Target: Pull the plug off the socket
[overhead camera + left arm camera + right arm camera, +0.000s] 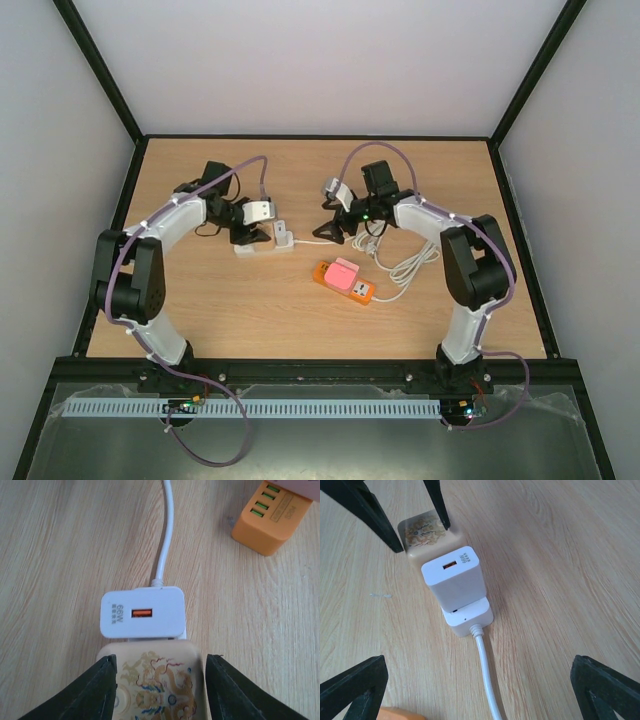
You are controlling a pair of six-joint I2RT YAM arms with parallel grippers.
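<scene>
We see the white plug (454, 573), orange port facing up, standing on the white socket (470, 617) near the middle of the worktop (250, 320). The socket's white cable (487, 680) runs off toward the right arm. A cream patterned block (152, 680) lies against the plug on the side away from the cable. The left end effector (160, 657) sits over that block, one finger at each side, jaws about as far apart as the block is wide. We cannot tell whether they press it. The right end effector (479, 661) hangs wide open above the cable, holding nothing. An orange power strip (360, 290) lies apart, nearer the arms.
</scene>
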